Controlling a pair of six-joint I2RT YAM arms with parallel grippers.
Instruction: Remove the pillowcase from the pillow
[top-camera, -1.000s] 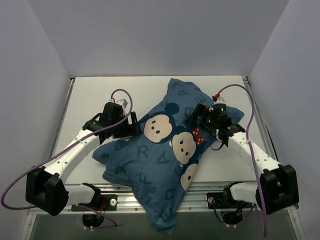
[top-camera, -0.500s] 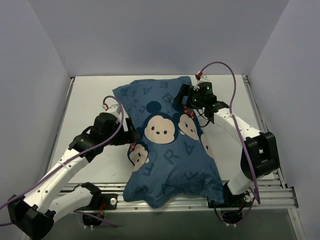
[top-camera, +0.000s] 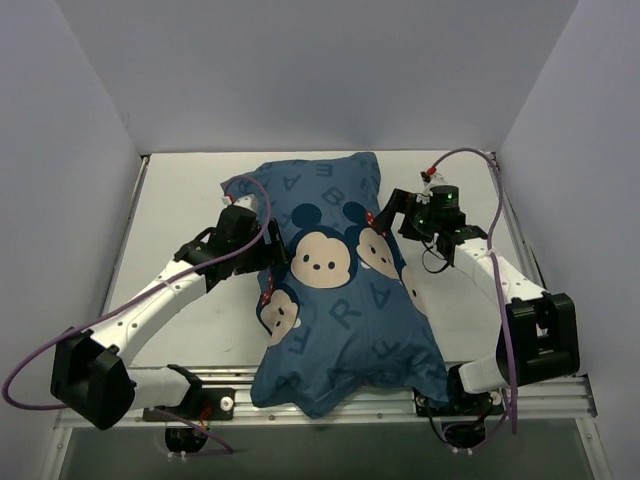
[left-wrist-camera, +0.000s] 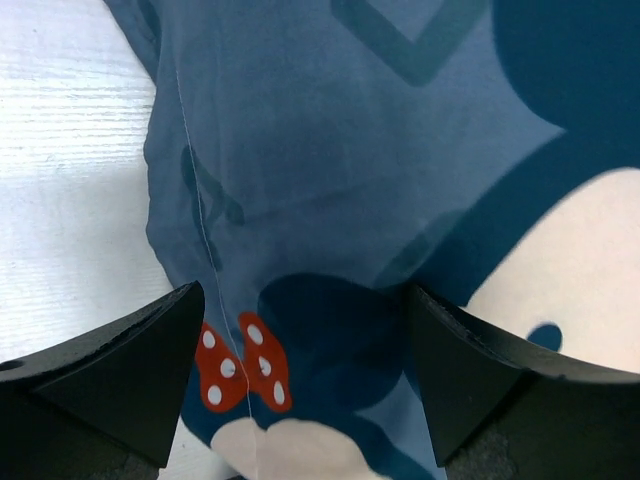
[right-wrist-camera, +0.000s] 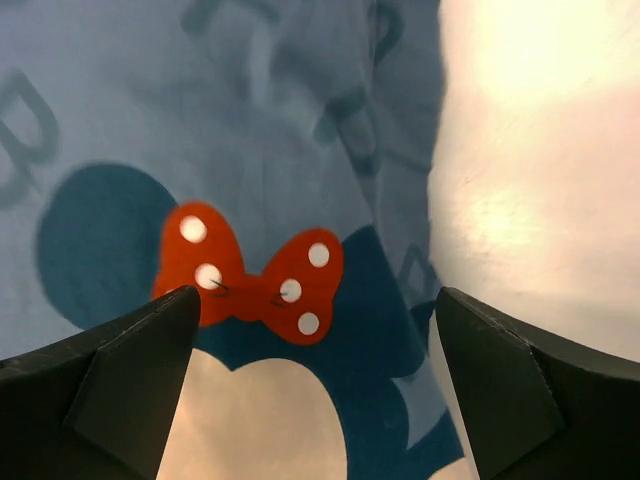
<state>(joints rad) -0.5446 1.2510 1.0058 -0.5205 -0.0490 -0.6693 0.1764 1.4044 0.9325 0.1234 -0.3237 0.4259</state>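
The blue printed pillowcase (top-camera: 335, 290) lies lengthwise down the middle of the table, stuffed plump, its near end hanging over the front edge. The white pillow is hidden inside it. My left gripper (top-camera: 268, 262) is open at the case's left edge; its wrist view shows blue fabric (left-wrist-camera: 330, 200) and a red bow between the spread fingers (left-wrist-camera: 120, 370). My right gripper (top-camera: 392, 215) is open at the case's upper right edge; its wrist view shows a red bow print (right-wrist-camera: 250, 275) on the pillowcase (right-wrist-camera: 150, 120) between the spread fingers (right-wrist-camera: 110, 380).
The white table (top-camera: 180, 200) is walled at the back and both sides. A metal rail (top-camera: 540, 390) runs along the front edge by the arm bases. Purple cables loop over both arms.
The pillowcase has turned from a diagonal lie to lengthwise. Since half a second ago the right gripper moved right and down to the case's edge, and the left arm straightened with its gripper at the left edge.
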